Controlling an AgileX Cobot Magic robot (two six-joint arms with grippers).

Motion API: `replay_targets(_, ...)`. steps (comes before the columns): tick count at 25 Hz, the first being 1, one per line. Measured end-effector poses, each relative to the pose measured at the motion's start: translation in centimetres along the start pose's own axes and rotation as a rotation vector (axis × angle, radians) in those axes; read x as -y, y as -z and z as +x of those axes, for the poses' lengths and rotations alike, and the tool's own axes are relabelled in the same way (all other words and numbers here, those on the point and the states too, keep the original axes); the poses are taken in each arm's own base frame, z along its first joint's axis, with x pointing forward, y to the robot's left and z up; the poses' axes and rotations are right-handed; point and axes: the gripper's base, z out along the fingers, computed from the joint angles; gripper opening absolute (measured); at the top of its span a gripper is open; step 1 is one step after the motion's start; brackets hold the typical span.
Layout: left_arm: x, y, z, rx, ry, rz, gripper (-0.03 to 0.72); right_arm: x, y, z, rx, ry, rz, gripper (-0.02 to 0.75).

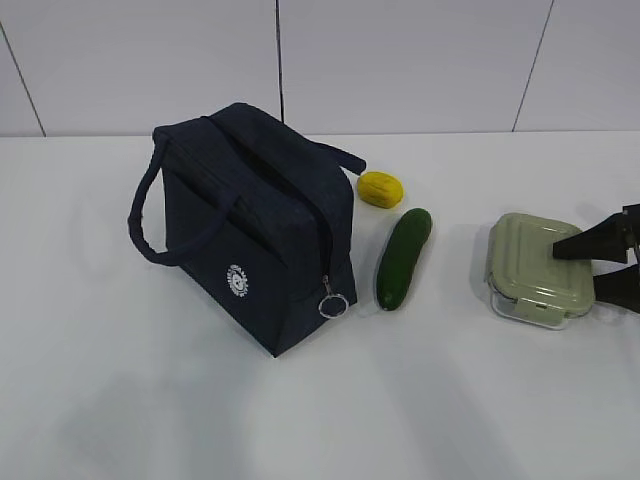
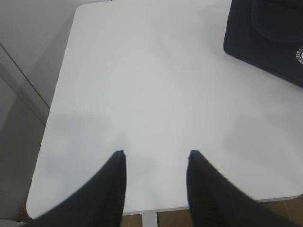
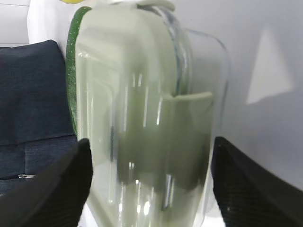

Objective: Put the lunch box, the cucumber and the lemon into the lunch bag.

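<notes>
Lunch box (image 1: 533, 268) near the table's (image 1: 90, 380) right edge, between the spread fingers of the right gripper (image 3: 149, 182).
Left gripper (image 2: 156, 163) is half-open, empty, over the bare front-left corner; lunch bag (image 1: 262, 225) stands mid-table.

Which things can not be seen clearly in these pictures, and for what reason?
- Lunch bag inside: exterior view, its fabric top covers it.
- Right gripper: exterior view, cut off by the right edge; contact with the lunch box unclear.
- Lemon: right wrist view, cut off by the top edge.
- Cucumber: right wrist view, mostly behind the blurred lunch box.
</notes>
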Motion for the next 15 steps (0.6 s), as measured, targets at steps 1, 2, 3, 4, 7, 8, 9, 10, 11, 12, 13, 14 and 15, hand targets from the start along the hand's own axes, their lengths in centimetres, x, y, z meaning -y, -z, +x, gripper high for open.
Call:
replay_targets(1,0.0,0.0,0.0,0.0,0.0,0.0,0.309,0.0,0.0,0.0,0.0,0.0,0.0,0.572)
replay_targets(2,0.0,0.0,0.0,0.0,0.0,0.0,0.309,0.0,0.0,0.0,0.0,-0.002,0.0,0.555)
replay_targets(3,0.0,0.0,0.0,0.0,0.0,0.0,0.309,0.0,0.0,0.0,0.0,-0.002,0.0,0.539)
replay_targets(4,0.0,0.0,0.0,0.0,0.0,0.0,0.309,0.0,0.0,0.0,0.0,-0.002,0.0,0.519)
replay_targets(7,0.0,0.0,0.0,0.0,0.0,0.0,0.309,0.0,0.0,0.0,0.0,-0.004,0.0,0.467)
replay_targets(8,0.0,0.0,0.0,0.0,0.0,0.0,0.309,0.01,0.0,-0.01,0.001,-0.004,0.002,0.454)
replay_targets(9,0.0,0.0,0.0,0.0,0.0,0.0,0.309,0.02,0.0,-0.01,0.001,-0.004,0.002,0.445)
replay_targets(10,0.0,0.0,0.0,0.0,0.0,0.0,0.309,0.02,0.0,-0.01,0.001,-0.004,0.002,0.439)
replay_targets(11,0.0,0.0,0.0,0.0,0.0,0.0,0.309,0.02,0.0,-0.01,0.001,-0.004,0.002,0.435)
replay_targets(12,0.0,0.0,0.0,0.0,0.0,0.0,0.309,0.03,0.0,-0.02,0.002,-0.004,0.004,0.432)
replay_targets(13,0.0,0.0,0.0,0.0,0.0,0.0,0.309,0.03,0.0,-0.02,0.002,-0.004,0.004,0.43)
replay_targets(14,0.0,0.0,0.0,0.0,0.0,0.0,0.309,0.03,0.0,-0.02,0.002,-0.004,0.004,0.428)
replay_targets(15,0.0,0.0,0.0,0.0,0.0,0.0,0.309,0.03,0.0,-0.02,0.002,-0.004,0.004,0.423)
